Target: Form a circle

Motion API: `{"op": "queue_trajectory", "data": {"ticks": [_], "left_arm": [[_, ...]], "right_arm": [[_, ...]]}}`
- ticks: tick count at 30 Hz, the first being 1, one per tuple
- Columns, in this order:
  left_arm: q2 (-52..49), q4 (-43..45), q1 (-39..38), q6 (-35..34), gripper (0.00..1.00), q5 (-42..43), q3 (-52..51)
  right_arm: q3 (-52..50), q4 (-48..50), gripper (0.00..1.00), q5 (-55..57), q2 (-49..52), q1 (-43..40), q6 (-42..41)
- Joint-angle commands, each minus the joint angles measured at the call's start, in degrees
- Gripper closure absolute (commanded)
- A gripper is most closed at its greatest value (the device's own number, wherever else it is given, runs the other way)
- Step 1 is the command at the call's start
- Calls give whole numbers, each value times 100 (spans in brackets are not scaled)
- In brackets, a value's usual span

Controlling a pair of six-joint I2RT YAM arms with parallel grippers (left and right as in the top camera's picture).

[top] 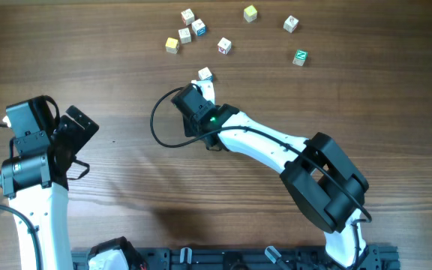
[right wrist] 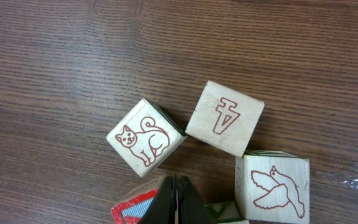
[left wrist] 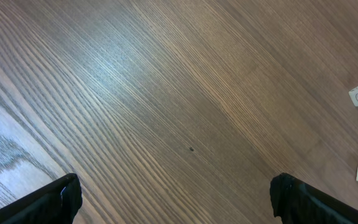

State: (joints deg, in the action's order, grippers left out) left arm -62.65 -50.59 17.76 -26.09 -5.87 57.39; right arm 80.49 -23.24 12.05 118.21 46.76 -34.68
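Looking down past my right end effector (right wrist: 176, 200), I see its fingers pressed together into one blunt wedge, holding nothing. That wedge sits right at a red cube (right wrist: 131, 211), with a green-marked face (right wrist: 219, 213) peeking out on its other side; whether it touches either I cannot tell. Just beyond lie the cat cube (right wrist: 146, 143), the 4 cube (right wrist: 225, 117) and the bird cube (right wrist: 272, 183). 4 and bird meet at a corner, and cat and 4 nearly do. Together these make the circle (top: 205, 74), which lies mid-table under my right wrist, mostly hidden from overhead.

My judgement is that the ring is close to done, so the danger is overdoing it. A push on the red cube that runs long would drive it into the cat cube and wedge the ring open. An off-centre push would spin a cube rather than slide it. Lifting away carelessly could snag a corner.

Farther off, loose cubes (top: 224, 46) are scattered across the far table (top: 88, 45); a wide sweep could knock them. My left end effector (left wrist: 174, 186) hangs spread wide and empty at the left, well apart.
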Motion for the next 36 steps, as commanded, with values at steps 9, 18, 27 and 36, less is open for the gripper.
{"op": "queue_trajectory", "data": {"ticks": [9, 18, 27, 36], "left_arm": [[2, 11, 31, -50, 0, 50, 0], [2, 11, 31, -52, 0, 50, 0], [2, 11, 31, -50, 0, 50, 0], [2, 11, 31, -52, 0, 50, 0]], "right_arm": [[-31, 31, 95, 13, 223, 2, 22], [-31, 96, 95, -13, 223, 2, 170], [-31, 138, 95, -144, 223, 2, 273], [-31, 155, 96, -240, 223, 2, 323]]}}
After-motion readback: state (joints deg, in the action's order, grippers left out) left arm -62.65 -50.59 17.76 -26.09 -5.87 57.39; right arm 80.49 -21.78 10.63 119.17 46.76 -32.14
